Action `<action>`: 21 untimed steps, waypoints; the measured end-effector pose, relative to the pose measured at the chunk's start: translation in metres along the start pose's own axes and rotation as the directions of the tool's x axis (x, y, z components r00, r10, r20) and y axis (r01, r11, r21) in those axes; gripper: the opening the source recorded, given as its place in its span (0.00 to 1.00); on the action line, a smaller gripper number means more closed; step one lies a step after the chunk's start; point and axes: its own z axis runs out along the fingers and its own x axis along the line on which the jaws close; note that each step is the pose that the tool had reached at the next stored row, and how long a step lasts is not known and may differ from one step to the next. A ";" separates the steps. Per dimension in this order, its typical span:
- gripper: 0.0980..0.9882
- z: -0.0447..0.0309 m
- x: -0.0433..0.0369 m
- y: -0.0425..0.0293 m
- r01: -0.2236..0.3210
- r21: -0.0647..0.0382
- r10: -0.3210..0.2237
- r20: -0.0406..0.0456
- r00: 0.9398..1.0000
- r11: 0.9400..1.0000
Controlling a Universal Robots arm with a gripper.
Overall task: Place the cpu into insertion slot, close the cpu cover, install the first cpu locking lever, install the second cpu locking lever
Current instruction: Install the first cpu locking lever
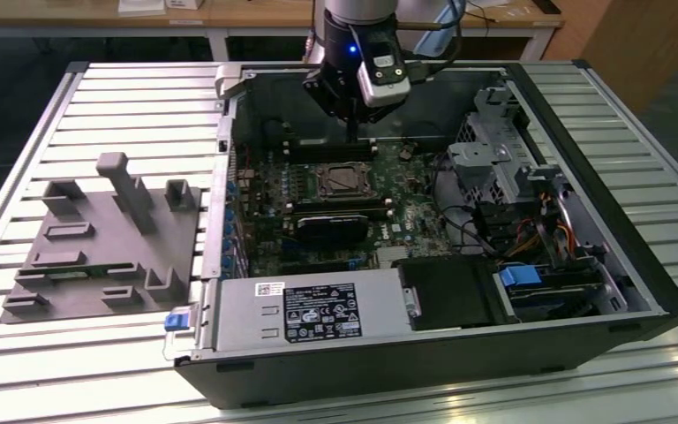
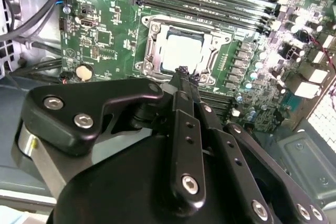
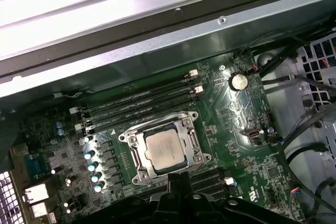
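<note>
The cpu [image 3: 165, 149] lies flat in the insertion slot [image 3: 134, 156] on the green motherboard, its silvery top showing in both wrist views. The cpu cover [image 3: 191, 140], a thin metal frame, lies down around the cpu's edges. In the second wrist view the cpu [image 2: 181, 51] sits just beyond my gripper [image 2: 182, 71], whose black fingers are shut together with nothing between them. In the exterior view the gripper [image 1: 351, 140] hangs inside the open computer case, a little above and behind the cpu [image 1: 342, 179]. Whether the locking levers are latched cannot be made out.
Long black memory slots [image 3: 136, 98] run beside the socket. A black block [image 1: 333, 221] sits in front of it. The power supply [image 1: 315, 309], drive cage [image 1: 516, 168] and cables crowd the case. A grey fixture plate [image 1: 103, 238] lies on the slatted table at the exterior view's left.
</note>
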 end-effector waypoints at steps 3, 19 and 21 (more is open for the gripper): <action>0.00 0.0017 0.0001 -0.0001 0.028 -0.001 -0.028 -0.001 1.000 1.000; 0.00 0.0152 -0.0002 -0.0027 0.109 -0.003 -0.109 -0.005 0.994 0.994; 0.00 0.0171 -0.0003 -0.0031 0.117 -0.004 -0.117 -0.006 0.993 0.993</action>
